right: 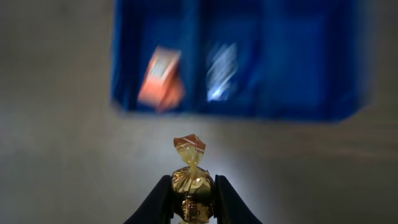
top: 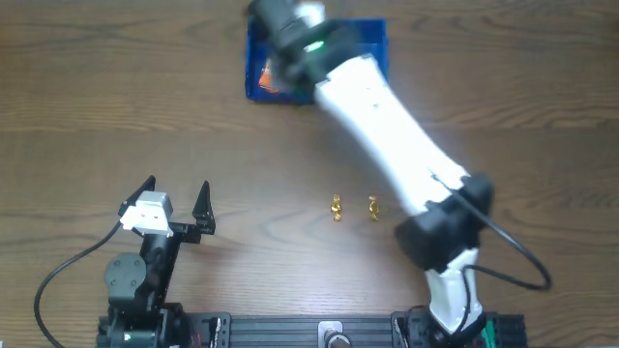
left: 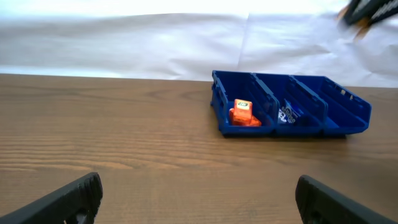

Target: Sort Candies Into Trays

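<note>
Top view: two gold foil-wrapped candies [top: 336,206] [top: 372,205] on the wooden table [top: 116,116]. Right wrist view: a third gold candy [right: 189,179] clamped in the right arm's jaws, near the blue three-compartment plastic tray [right: 280,109], which holds two orange-wrapped candies [right: 161,78] in an end compartment, two blue-and-white candies [right: 221,71] in the middle. Left arm's jaws stand apart

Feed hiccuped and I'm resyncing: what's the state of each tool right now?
Left tool: open, empty.
Right tool: closed on a gold-wrapped candy.
</note>
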Controlling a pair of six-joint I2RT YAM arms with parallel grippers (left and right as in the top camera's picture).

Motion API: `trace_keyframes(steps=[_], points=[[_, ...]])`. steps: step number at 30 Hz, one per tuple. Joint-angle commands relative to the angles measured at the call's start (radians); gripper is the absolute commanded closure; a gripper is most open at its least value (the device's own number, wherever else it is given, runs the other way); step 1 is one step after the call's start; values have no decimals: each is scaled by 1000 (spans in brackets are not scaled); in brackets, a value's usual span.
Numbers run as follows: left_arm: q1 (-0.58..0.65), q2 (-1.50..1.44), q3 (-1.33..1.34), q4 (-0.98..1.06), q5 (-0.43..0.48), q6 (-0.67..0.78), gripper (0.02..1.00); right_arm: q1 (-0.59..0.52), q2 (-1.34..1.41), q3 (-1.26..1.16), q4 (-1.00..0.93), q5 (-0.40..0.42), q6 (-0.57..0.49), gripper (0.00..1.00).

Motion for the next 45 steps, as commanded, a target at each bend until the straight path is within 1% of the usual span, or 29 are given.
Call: trace_keyframes(steps=[1, 5, 8, 13, 21, 27, 28, 29, 30, 31, 33, 36, 41, 42, 45], points=[[4, -6, -20, -33, 18, 3, 20, -166, 40, -6, 56, 47, -130, 858], [4, -6, -20, -32, 18, 3, 20, -233, 100, -8, 111, 42, -163, 853], [4, -6, -20, -33, 18, 3, 23, -254, 159, -8, 150, 43, -190, 853], [4, -6, -20, -33, 18, 3, 20, -266, 234, -8, 207, 43, -193, 849], [4, -6, -20, -32, 18, 3, 20, -269, 279, -8, 240, 43, -193, 836], [4, -6, -20, -33, 18, 3, 20, -268, 299, -8, 249, 44, -193, 798], [4, -6, -20, -33, 18, 3, 20, -268, 299, -8, 251, 44, -193, 785], [4, -6, -20, -33, 18, 3, 20, -268, 299, -8, 254, 44, -193, 720], [4, -6, -20, -33, 18, 3, 20, -268, 299, -8, 254, 44, -194, 542], [4, -6, -20, -33, 18, 3, 20, -268, 299, -8, 254, 44, -199, 457], [4, -6, -20, -33, 18, 3, 20, -268, 298, -8, 257, 44, -212, 384], [4, -6, -20, -32, 18, 3, 20, -266, 284, -8, 258, 44, -212, 356], [4, -6, -20, -32, 18, 3, 20, -237, 209, -15, 203, 65, -216, 351], [4, -6, -20, -32, 18, 3, 20, -223, 175, -34, 191, 74, -216, 345], [4, -6, -20, -32, 18, 3, 23, -186, 59, -137, 179, 68, -211, 327]])
